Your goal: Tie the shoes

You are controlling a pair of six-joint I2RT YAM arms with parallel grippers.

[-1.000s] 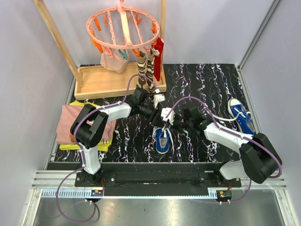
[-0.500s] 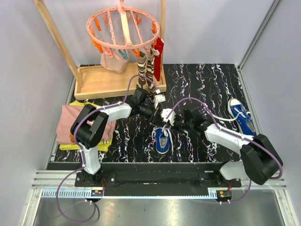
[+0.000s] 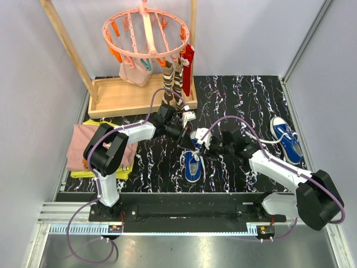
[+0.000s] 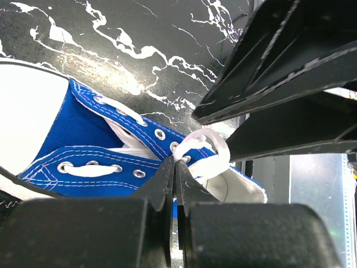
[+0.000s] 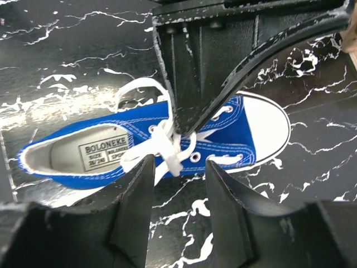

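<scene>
1. The near shoe (image 3: 192,166), a small blue canvas sneaker with a white toe cap, sits upright on its sole on the black marbled table (image 3: 240,95), close to the middle and just in front of the two arms' meeting tips
2. The left gripper (image 4: 174,163) is clenched: its two black fingers meet with no gap and pinch the white lace (image 5: 169,156) right above the eyelets at the shoe's throat, a small loop of lace curling out just past the fingertips
3. The right gripper (image 5: 178,162) is released, its fingers spread apart above the shoe's laced middle, one on either side of the strand that the left arm grips; neither finger visibly touches the lace
4. From the right wrist camera the left arm's fingers come down as a dark wedge onto the shoe's throat, and a printed label shows on the grey insole
5. The second shoe (image 3: 286,138) lies well apart at the right side of the table, a white lace trailing from it toward the middle
6. Behind the arms, a wooden rack (image 3: 122,97) carries a pink peg hanger (image 3: 146,33) with striped socks (image 3: 170,84) hanging from it; folded clothes (image 3: 83,146) lie at the table's left edge
</scene>
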